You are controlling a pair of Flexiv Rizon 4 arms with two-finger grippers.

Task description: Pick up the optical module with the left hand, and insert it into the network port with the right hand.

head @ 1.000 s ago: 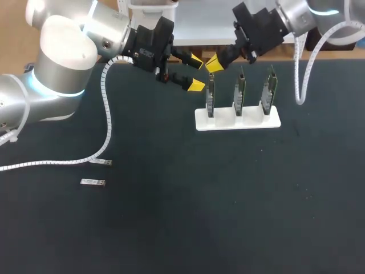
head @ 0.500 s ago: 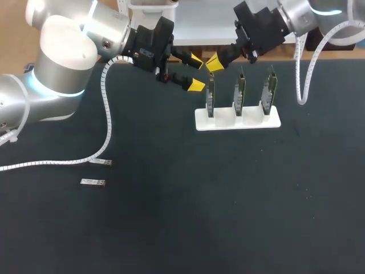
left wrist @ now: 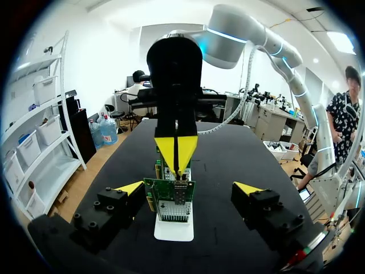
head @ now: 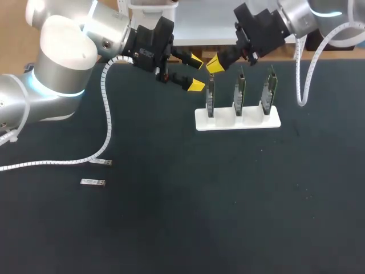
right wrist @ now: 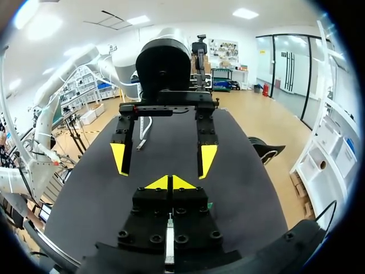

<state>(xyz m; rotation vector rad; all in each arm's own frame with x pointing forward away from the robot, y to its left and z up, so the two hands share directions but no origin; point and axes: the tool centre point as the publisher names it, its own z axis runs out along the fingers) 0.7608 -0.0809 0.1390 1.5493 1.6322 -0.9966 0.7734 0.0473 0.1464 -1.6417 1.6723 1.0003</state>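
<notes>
- Head view: two small silver optical modules (head: 93, 182) lie flat on the dark table (head: 228, 200), near its left side and well apart from both grippers. The nearer one has its long axis running left to right. The other (head: 102, 162), just beyond it, lies almost the same way, beside the bend of a white coiled cable (head: 106, 117).
- One white holder (head: 238, 119) stands toward the far side and carries three upright circuit cards (head: 238, 94), one per slot, in a row.
- The left gripper (head: 195, 72) is just left of the row, with its two yellow tips spread apart and nothing between them. The right gripper (head: 214, 64) hangs over the leftmost card with its tips pressed together. I cannot tell whether it pinches anything.
- Left wrist view: the left gripper (left wrist: 188, 188) is spread wide. The holder (left wrist: 173, 230) and its cards (left wrist: 170, 200) are ahead, in line one behind another. The right gripper (left wrist: 177, 154) points down over them, tips together.
- Right wrist view: the right gripper (right wrist: 170, 182) shows its tips touching. The left gripper (right wrist: 162, 158) faces it, fingers apart.
</notes>
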